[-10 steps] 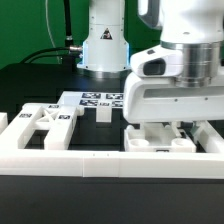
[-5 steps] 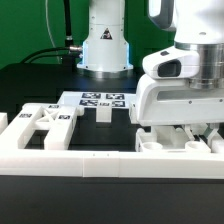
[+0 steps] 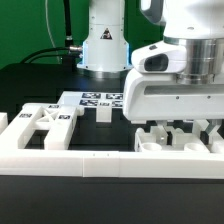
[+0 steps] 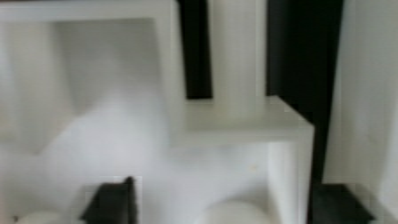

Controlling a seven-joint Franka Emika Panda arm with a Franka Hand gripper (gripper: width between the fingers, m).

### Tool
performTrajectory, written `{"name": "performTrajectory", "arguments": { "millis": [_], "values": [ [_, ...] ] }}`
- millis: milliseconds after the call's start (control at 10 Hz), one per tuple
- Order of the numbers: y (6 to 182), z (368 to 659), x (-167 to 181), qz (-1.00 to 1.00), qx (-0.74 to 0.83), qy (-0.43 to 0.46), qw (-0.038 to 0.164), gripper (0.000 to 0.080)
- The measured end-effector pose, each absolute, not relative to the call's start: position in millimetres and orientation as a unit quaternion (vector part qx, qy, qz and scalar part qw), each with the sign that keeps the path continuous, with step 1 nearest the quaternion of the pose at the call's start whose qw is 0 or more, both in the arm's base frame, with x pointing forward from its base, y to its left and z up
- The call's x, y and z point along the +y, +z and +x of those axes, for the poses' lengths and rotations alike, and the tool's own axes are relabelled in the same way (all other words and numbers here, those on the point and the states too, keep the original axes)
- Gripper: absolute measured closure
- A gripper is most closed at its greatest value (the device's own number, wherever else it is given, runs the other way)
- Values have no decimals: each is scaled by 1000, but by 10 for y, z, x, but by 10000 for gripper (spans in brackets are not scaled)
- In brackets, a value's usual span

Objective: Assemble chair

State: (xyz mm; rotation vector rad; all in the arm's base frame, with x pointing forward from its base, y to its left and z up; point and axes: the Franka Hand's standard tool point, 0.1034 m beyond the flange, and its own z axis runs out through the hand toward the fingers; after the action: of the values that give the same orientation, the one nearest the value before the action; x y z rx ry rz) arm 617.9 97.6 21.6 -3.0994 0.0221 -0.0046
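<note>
White chair parts lie under the low jaws, which are open, whether still moving I cannot tell; probably a seating step, next needing a straight lift.

Chair parts are matte white with black-and-white square tags (same tags on the white marker board). Table is black, backdrop green, arm glossy white.

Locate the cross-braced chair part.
The cross-braced chair part lies at the exterior view's left, just behind the border rail, left of the marker board.
</note>
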Motion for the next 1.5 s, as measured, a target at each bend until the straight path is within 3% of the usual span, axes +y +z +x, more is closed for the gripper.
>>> {"name": "performTrajectory", "arguments": {
  "millis": [100,200,300,700,1100,1500],
  "values": [
    [261,6193,940,-1000,8,-4,20,226],
    [295,6204,917,-1000,6,-6,20,226],
    [387,6218,883,-1000,2,-12,22,166],
    [688,5947,693,-1000,7,-17,23,150],
    [643,5940,683,-999,11,-21,25,150],
    [518,5213,595,-999,28,-26,23,150]
  ]
}}
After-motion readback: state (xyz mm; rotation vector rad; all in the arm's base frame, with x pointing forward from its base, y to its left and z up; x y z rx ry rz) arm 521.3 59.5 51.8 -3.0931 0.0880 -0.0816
